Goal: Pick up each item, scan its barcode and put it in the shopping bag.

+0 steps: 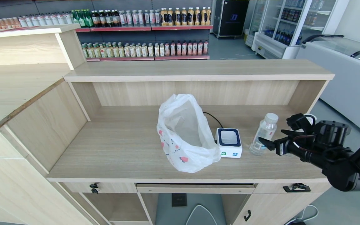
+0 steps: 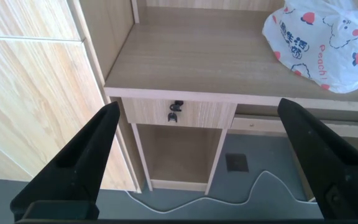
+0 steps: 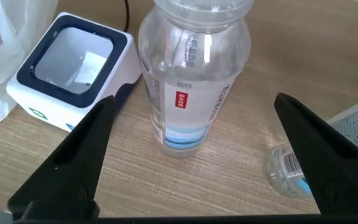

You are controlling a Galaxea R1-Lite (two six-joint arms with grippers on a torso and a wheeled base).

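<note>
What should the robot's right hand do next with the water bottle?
Probably ease the right gripper forward so its open fingers straddle the bottle. The bottle stands upright beside the scanner, just ahead of the gripper, and is not yet held.

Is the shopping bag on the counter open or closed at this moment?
Open. The shopping bag stands on the counter with its mouth spread wide, and the head view looks into its inside.
</note>
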